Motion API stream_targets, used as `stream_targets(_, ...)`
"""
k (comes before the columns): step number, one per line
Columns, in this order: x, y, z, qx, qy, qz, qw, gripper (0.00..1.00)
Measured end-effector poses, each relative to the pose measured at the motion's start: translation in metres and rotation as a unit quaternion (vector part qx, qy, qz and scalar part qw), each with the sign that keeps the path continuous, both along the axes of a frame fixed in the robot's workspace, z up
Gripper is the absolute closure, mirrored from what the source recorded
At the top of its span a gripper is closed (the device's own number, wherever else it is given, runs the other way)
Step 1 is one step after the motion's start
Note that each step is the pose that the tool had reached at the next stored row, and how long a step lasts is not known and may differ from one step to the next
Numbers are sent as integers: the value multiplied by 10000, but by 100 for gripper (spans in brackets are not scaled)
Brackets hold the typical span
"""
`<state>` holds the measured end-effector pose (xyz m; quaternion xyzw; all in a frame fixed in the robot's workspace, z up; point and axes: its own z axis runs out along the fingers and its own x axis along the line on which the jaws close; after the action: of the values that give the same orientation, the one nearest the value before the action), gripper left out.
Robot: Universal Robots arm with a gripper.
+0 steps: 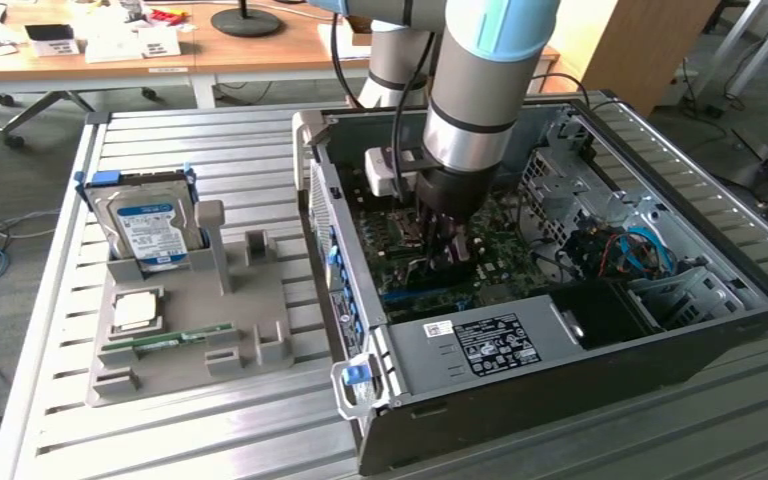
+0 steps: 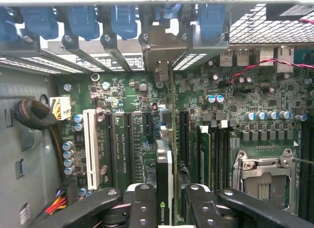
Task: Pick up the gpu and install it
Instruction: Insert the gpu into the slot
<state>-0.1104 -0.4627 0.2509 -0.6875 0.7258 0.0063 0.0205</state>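
Open computer case on slatted metal table, arm lowered into it. Grey parts holder at case's 9 o'clock in exterior view, carrying hard drive, memory stick. Inside case: green motherboard. Gripper narrowly parted, clamped on gpu, fingers pressing both faces. Card edge-on, upright, over motherboard slots, silver bracket toward rear slot openings.

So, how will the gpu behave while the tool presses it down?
The gpu looks like a thin, stiff board held on edge between the tool fingers, so it probably will not flop. Being so thin, it could tilt sideways and seems fragile.
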Motion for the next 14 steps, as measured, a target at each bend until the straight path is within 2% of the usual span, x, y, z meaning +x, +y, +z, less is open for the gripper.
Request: stream_targets(14, -19, -16, -2, -1, -2, 0, 10000, 73)
